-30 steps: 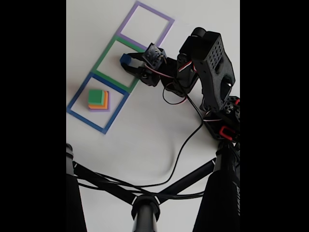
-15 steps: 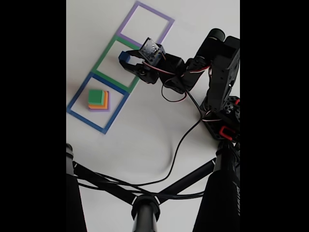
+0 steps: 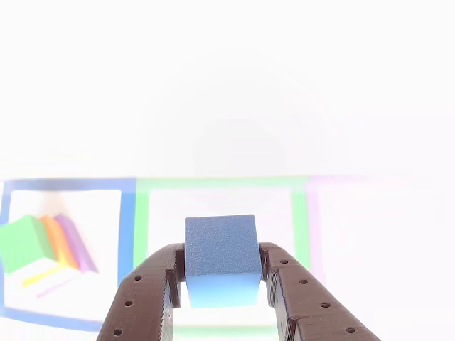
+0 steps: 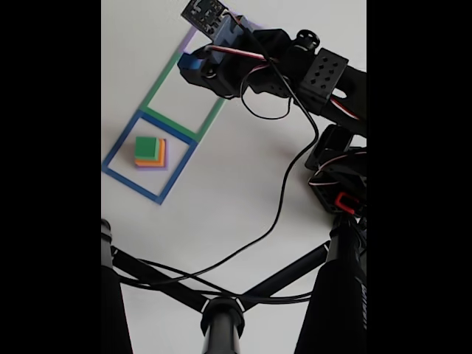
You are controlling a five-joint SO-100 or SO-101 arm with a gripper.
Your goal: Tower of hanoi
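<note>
White table (image 4: 221, 206) glare hides depth; my claw (image 3: 222, 284) pinches the blue cube (image 3: 220, 245), which I might drop askew at twelve o'clock of the stack (image 4: 150, 152).

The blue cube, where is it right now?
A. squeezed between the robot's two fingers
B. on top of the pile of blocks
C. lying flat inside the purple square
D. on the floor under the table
A: in the other view the blue cube sits clamped in the gripper, a brown finger pressing each side, while the green, orange and purple stack stays in the blue square outline.
</note>
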